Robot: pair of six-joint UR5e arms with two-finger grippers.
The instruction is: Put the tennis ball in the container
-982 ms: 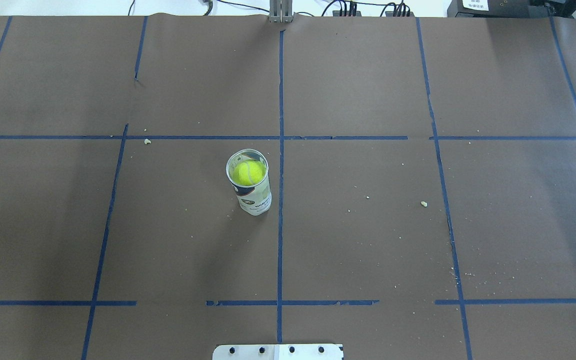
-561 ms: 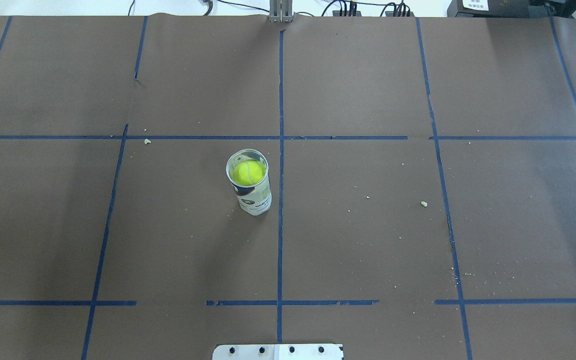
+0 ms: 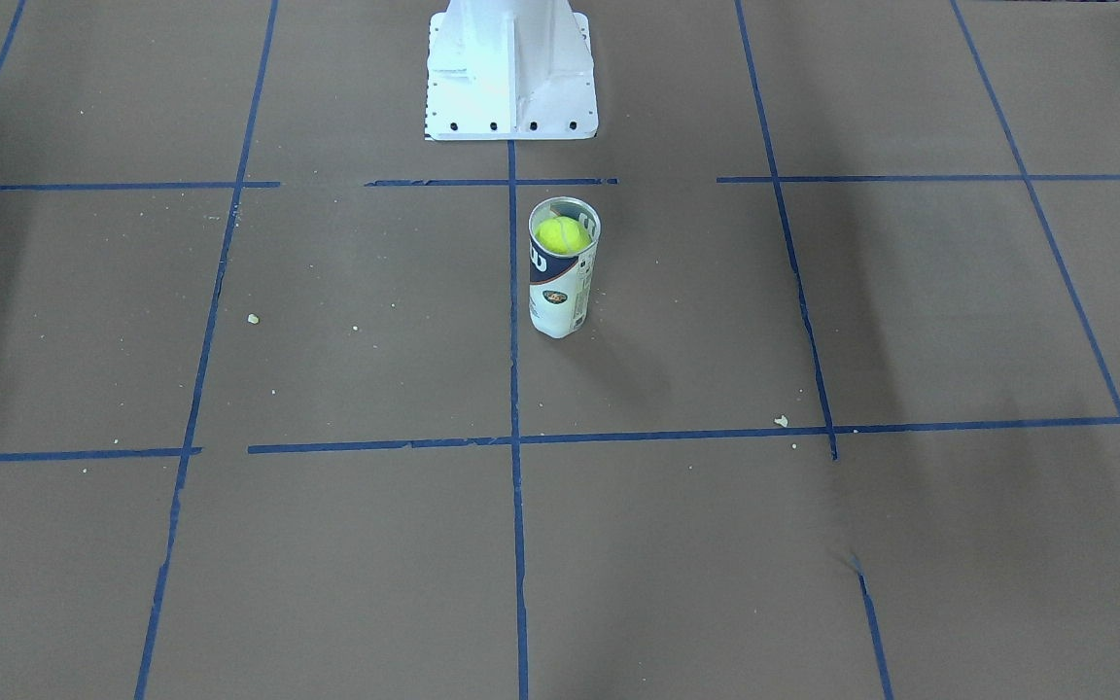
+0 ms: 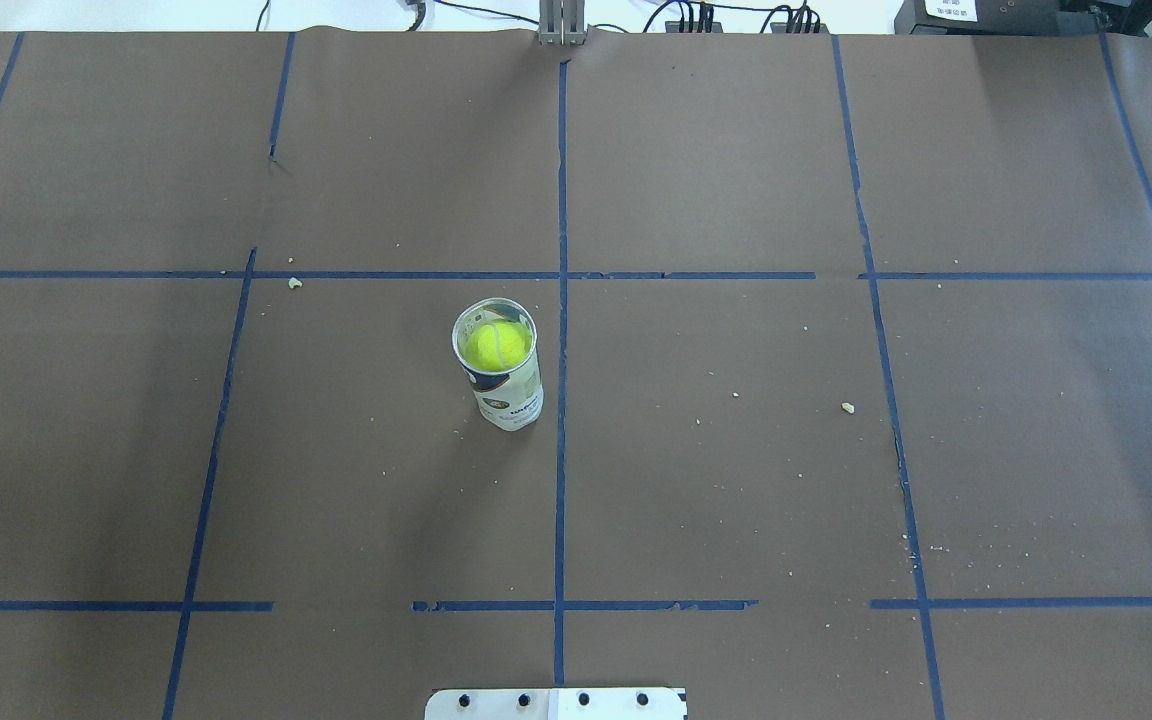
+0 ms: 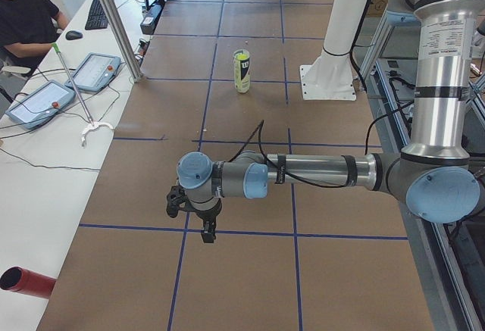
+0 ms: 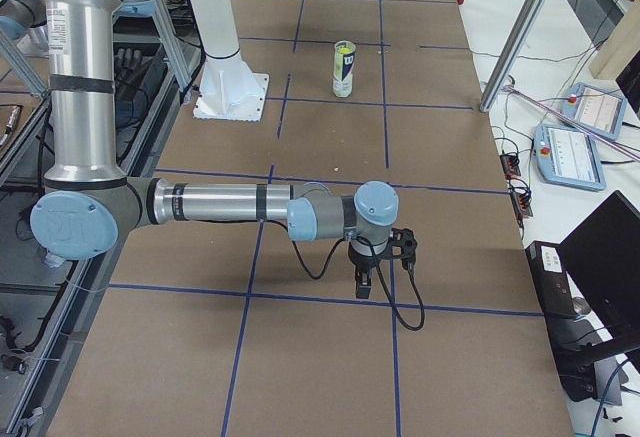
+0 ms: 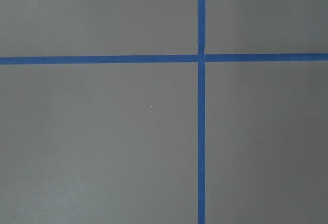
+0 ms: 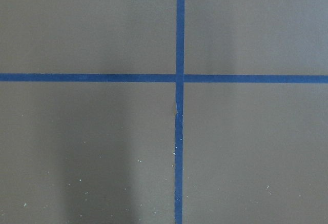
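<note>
The clear container point(image 4: 510, 398) with its white and navy label stands upright near the table's middle, just left of the centre tape line. The yellow-green tennis ball point(image 4: 497, 344) sits inside it, close under the metal rim; the front-facing view shows the same ball point(image 3: 562, 234) in the container point(image 3: 560, 292). My left gripper point(image 5: 206, 232) hangs far off over a tape crossing at the table's left end, seen only from the left side, so I cannot tell its state. My right gripper point(image 6: 365, 282) hangs likewise at the right end; I cannot tell its state either.
The white pedestal point(image 3: 511, 78) stands behind the container on the robot's side. Blue tape lines grid the brown table cover point(image 4: 736, 450), with small crumbs scattered on it. A person and control tablets point(image 5: 42, 96) are at a side desk. Both wrist views show only tape crossings.
</note>
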